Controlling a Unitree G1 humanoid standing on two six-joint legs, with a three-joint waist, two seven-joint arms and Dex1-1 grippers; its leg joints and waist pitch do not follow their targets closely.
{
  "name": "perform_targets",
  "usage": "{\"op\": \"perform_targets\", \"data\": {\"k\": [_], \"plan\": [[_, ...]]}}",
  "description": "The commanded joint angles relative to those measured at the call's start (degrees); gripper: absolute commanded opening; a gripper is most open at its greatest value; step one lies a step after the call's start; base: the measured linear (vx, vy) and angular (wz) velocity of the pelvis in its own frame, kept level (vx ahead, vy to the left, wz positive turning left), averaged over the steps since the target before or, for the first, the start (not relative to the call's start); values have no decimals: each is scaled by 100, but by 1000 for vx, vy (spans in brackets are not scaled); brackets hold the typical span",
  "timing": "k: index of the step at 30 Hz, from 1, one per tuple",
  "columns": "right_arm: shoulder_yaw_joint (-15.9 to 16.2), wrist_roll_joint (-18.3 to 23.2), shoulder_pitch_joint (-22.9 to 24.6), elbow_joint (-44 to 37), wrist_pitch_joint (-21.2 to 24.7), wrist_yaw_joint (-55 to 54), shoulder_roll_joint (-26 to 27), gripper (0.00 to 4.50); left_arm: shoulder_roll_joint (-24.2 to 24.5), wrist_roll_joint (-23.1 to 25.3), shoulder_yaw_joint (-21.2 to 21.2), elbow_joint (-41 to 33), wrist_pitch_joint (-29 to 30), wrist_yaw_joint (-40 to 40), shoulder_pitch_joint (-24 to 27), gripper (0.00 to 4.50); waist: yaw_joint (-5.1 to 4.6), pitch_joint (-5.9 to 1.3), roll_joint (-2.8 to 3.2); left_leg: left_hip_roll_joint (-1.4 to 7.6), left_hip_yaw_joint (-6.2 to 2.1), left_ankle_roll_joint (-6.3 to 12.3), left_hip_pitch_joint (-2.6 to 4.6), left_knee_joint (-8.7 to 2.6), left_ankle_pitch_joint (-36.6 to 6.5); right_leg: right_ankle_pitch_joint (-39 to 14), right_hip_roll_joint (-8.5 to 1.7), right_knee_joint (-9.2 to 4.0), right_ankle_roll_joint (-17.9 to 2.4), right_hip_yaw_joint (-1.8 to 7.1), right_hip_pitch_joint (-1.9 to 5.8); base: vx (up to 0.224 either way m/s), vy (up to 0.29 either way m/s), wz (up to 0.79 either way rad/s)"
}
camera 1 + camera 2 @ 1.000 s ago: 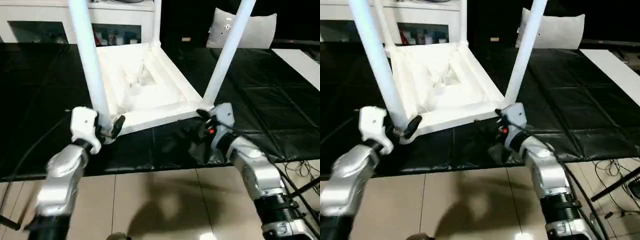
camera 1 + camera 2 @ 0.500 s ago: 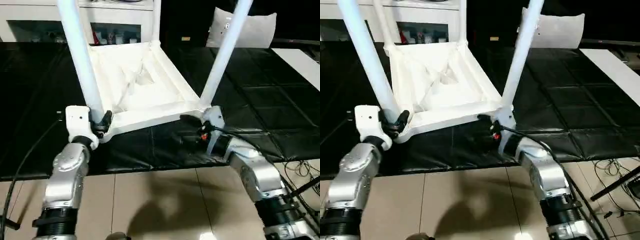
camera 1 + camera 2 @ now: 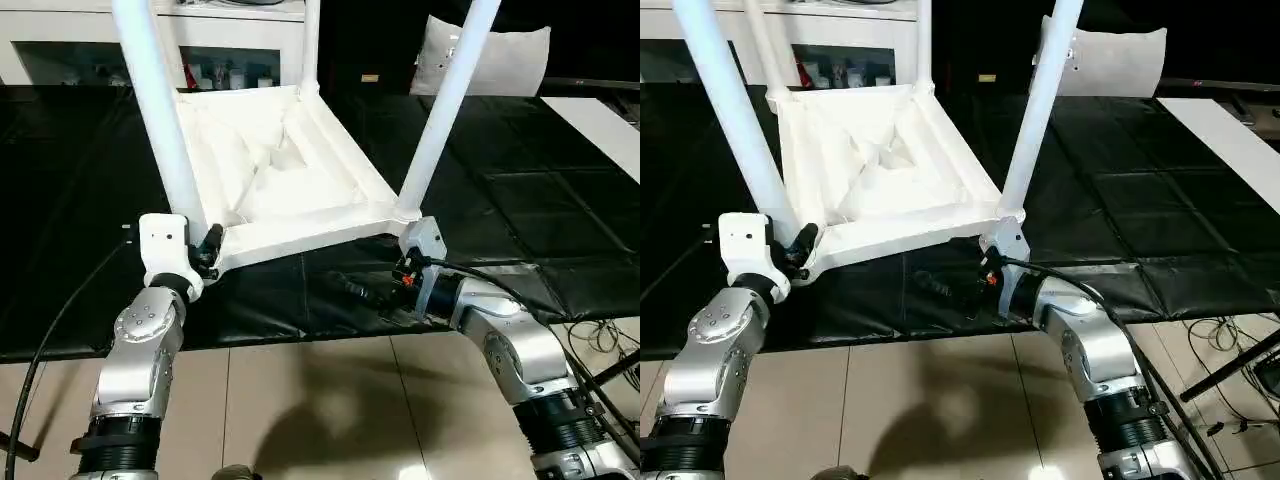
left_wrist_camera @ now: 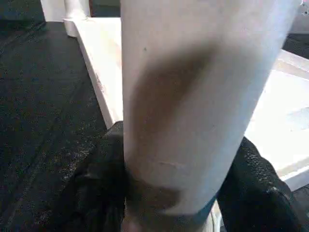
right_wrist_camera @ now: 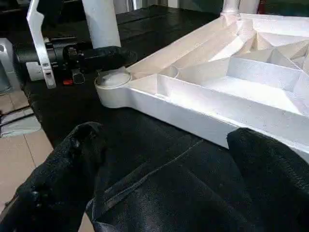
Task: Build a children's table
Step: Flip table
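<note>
The children's table (image 3: 290, 180) lies upside down on the black mat, its ribbed underside up and white legs standing from its corners. My left gripper (image 3: 205, 248) is at the near-left leg (image 3: 160, 110), low by its socket. Both black fingers (image 4: 96, 188) press the leg (image 4: 193, 96) from either side. My right gripper (image 3: 355, 292) is open just in front of the near-right corner, below the near-right leg (image 3: 440, 110). Its fingers (image 5: 67, 169) point along the table's front edge with only mat between them. The left gripper (image 5: 96, 55) shows beyond them at the corner socket (image 5: 113, 82).
The black mat (image 3: 520, 200) ends just ahead of my forearms, with tiled floor (image 3: 330, 410) below it. A white cabinet with glass doors (image 3: 230, 50) stands behind the table. A white pillow (image 3: 510, 60) sits at the back right, and cables (image 3: 600, 340) lie on the floor at the right.
My left gripper has closed in on the base of the near-left leg. My right gripper has moved level in front of the near-right corner and now points along the table's front edge.
</note>
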Motion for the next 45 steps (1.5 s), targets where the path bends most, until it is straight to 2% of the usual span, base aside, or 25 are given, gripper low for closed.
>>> {"op": "perform_targets", "data": {"k": [1, 13, 15, 16, 17, 18, 20, 21, 22, 24, 25, 27, 29, 33, 35, 36, 38, 39, 40, 41, 45], "plan": [[-21, 12, 51, -60, 38, -7, -33, 450, -58, -203, 156, -49, 234, 30, 40, 209, 26, -334, 26, 454, -187, 324, 47, -410, -400, 325, -683, -437, -1234, 397, 245, 0, 0, 0], [-39, -47, 84, -34, 8, -120, 3, 450, -76, -376, 156, -162, 258, -171, 80, 208, 27, -342, 31, 450, -187, 338, 42, -406, -341, 442, -674, -425, -1241, 393, 249, 0, 0, 0], [-67, -67, 66, -5, 18, -188, 16, 450, -292, -852, 382, -365, 490, -223, 73, 208, 30, -342, 32, 451, -186, 327, 37, -406, -311, 504, -684, -418, -1287, 390, 253, 0, 0, 0], [-83, -75, 51, 17, 35, -228, 20, 450, -383, -1063, 493, -454, 667, -191, 46, 208, 15, -347, 0, 451, -175, 327, 37, -399, -284, 574, -679, -405, -1329, 391, 257, 0, 0, 0], [-103, -94, 29, 60, 59, -295, 32, 450, -513, -1410, 665, -586, 1045, -118, 6, 208, 23, -352, 12, 446, -174, 363, 32, -387, -209, 656, -681, -391, -1350, 391, 261, 0, 0, 0], [-106, -97, 26, 66, 62, -304, 33, 450, -530, -1457, 688, -604, 1099, -109, 0, 208, 18, -354, 8, 444, -171, 376, 26, -384, -161, 720, -678, -378, -1369, 391, 261, 0, 0, 0], [-146, -187, -24, 196, 54, -521, 86, 450, -674, -2041, 836, -857, 1734, -150, -9, 208, 12, -351, 1, 428, -163, 410, 18, -377, -115, 734, -670, -371, -1390, 388, 262, 0, 0, 0], [-206, -269, -85, 347, 12, -771, 170, 450, -684, -2360, 779, -1119, 2085, -326, 91, 208, 14, -353, 7, 425, -157, 392, 24, -369, -72, 707, -677, -365, -1451, 388, 247, 0, 0, 0], [-225, -277, -100, 378, 11, -827, 195, 450, -676, -2404, 748, -1190, 2155, -371, 126, 208, 36, -349, -17, 418, -142, 398, 28, -365, -73, 614, -679, -379, -1499, 391, 241, 0, 0, 0], [-269, -249, -124, 419, 22, -929, 270, 450, -627, -2438, 637, -1385, 2347, -485, 242, 208, 50, -336, -4, 412, -130, 419, 20, -363, -70, 561, -652, -396, -1482, 393, 229, 0, 0, 0], [-274, -229, -122, 412, 29, -928, 282, 450, -617, -2419, 617, -1422, 2385, -499, 265, 208, 46, -339, -29, 413, -131, 430, 11, -364, -66, 553, -648, -392, -1457, 394, 240, 0, 0, 0], [-335, -170, -156, 448, 65, -1043, 385, 450, -592, -2401, 558, -1529, 2534, -629, 338, 208, 44, -326, -7, 432, -138, 445, 30, -377, -147, 461, -640, -415, -1358, 392, 223, 0, 0, 0], [-369, -150, -184, 488, 57, -1095, 430, 450, -587, -2396, 539, -1556, 2563, -657, 350, 208, 67, -311, 7, 446, -139, 344, 64, -404, -349, 107, -639, -454, -1234, 396, 204, 0, 0, 0], [-719, 113, -495, 906, -22, -1366, 727, 450, -460, -2408, 412, -1751, 2859, -741, 366, 207, 57, -305, 18, 458, -154, 189, 75, -440, -521, -135, -649, -459, -1165, 397, 193, 0, 0, 0], [-986, 288, -774, 1293, -99, -1510, 883, 450, -394, -2481, 326, -1811, 2942, -733, 369, 207, 61, -307, 29, 433, -146, 149, 62, -437, -513, -148, -659, -466, -1179, 399, 201, 0, 0, 0], [-1122, 378, -929, 1519, -129, -1562, 950, 450, -384, -2507, 304, -1835, 2972, -733, 369, 207, 41, -303, 13, 433, -149, 135, 39, -446, -490, -145, -660, -461, -1167, 399, 216, 0, 0, 0], [-1213, 447, -1052, 1703, -134, -1578, 998, 450, -383, -2509, 293, -1845, 2990, -741, 365, 207, 19, -310, 1, 433, -151, 126, 43, -442, -460, -107, -663, -464, -1163, 395, 219, 0, 0, 0], [-1253, 471, -1115, 1801, -131, -1589, 1023, 450, -379, -2502, 290, -1851, 3002, -756, 363, 208, 9, -316, 19, 426, -146, 132, 42, -433, -423, -49, -659, -451, -1178, 396, 219, 0, 0, 0], [-1266, 478, -1140, 1841, -130, -1596, 1032, 450, -377, -2498, 288, -1854, 3007, -764, 363, 208, 2, -328, 16, 425, -144, 152, 34, -422, -331, 90, -659, -433, -1181, 396, 228, 0, 0, 0], [-1318, 496, -1273, 2072, -125, -1623, 1074, 450, -368, -2470, 285, -1874, 3044, -808, 360, 208, -11, -336, -12, 416, -140, 187, 21, -414, -231, 231, -653, -420, -1198, 392, 238, 0, 0, 0], [-1415, 597, -1400, 2269, -92, -1540, 1152, 450, -341, -2437, 288, -1898, 3100, -842, 336, 208, -38, -336, -12, 407, -131, 292, 13, -404, -175, 305, -656, -415, -1240, 387, 243, 0, 0, 0]]}}
